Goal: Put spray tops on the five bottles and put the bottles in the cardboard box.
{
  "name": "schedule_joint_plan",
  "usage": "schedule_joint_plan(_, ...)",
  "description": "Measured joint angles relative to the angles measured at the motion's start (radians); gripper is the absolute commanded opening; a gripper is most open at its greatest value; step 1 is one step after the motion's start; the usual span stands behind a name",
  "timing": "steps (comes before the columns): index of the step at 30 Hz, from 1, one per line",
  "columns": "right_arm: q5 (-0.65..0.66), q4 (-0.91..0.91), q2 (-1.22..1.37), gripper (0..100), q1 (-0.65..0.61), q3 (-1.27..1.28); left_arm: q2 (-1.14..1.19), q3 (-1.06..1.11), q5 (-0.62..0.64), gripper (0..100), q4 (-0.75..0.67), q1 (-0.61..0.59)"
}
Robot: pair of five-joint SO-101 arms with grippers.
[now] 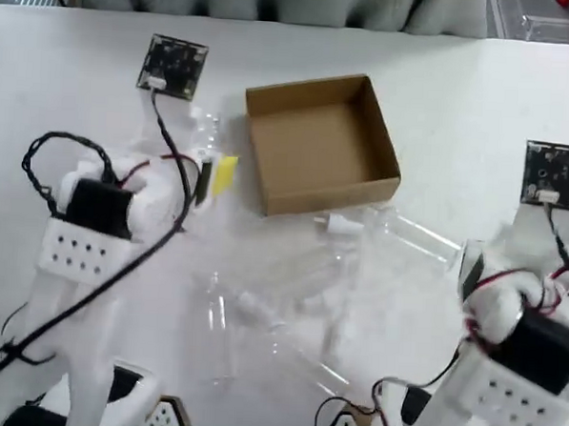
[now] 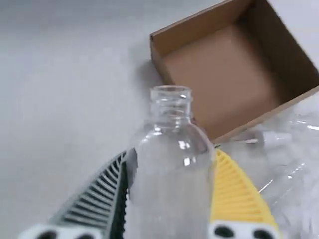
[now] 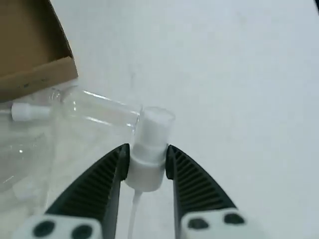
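My left gripper is shut on a clear bottle with a bare threaded neck, gripped between the grey and yellow fingers. In the high view that gripper sits just left of the open cardboard box, which has nothing in it. A white spray top with its dip tube hanging down is gripped in my right gripper, which is shut on it. This gripper stands right of the box, above the table. A clear bottle and a loose white spray top lie by the box corner.
Several clear bottles and loose white spray tops lie scattered on the white table in front of the box. Black boards on cables stand at the back left and far right.
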Motion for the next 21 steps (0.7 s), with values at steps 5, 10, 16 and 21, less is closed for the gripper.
schedule_joint_plan(5,0.0,-0.181,-0.092,1.8,-0.077,0.0,-0.14,0.035,0.0,2,-0.002,0.106)
schedule_joint_plan(10,0.0,-0.387,-0.091,2.0,-0.127,0.014,-0.299,0.307,0.0,3,-0.189,0.144)
schedule_joint_plan(16,-0.008,-0.654,-0.058,1.8,-0.233,0.02,-0.514,0.643,0.0,3,-0.549,0.163)
schedule_joint_plan(21,-0.239,-0.838,-0.094,1.9,-0.387,0.02,-0.73,0.807,-0.002,2,-0.663,0.172)
